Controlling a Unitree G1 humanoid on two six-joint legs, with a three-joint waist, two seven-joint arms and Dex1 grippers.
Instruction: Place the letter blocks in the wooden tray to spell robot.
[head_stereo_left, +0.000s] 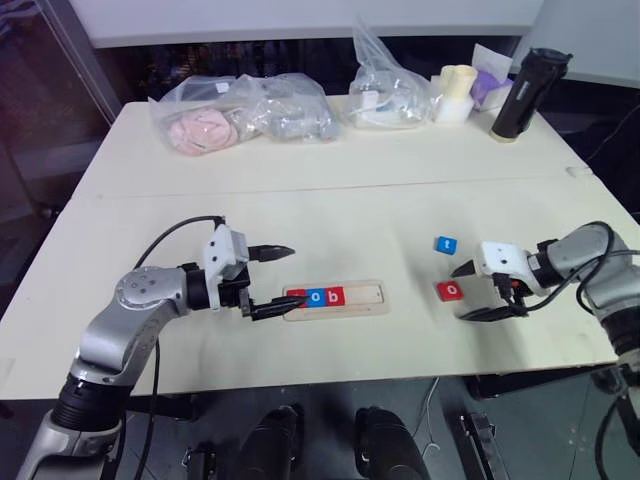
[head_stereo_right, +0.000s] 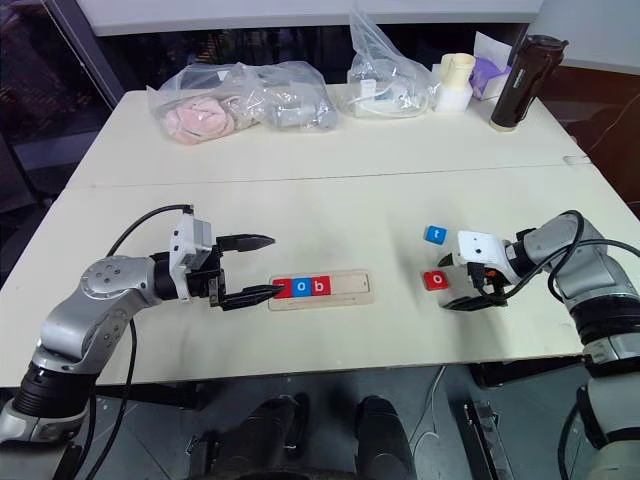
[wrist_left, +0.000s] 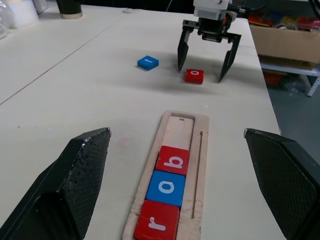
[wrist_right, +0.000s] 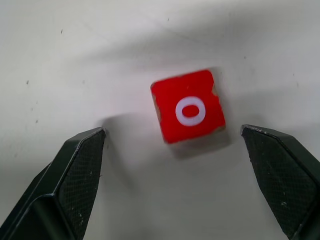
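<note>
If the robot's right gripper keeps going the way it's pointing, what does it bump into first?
Most likely the red o block. The right gripper points down at the table with its jaws open, and the block lies just ahead between them. Depth is hard to judge, so it might touch the table beside it.

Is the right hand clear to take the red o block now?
Probably yes: the right hand hangs open over the red o block, nothing between; the blue t block lies apart.

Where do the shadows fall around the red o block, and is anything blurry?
Right wrist view: red o block sharp, soft shadow just beside it on the table; the open right gripper fingers look slightly soft. Left eye view: lighting even, no glare.
</note>
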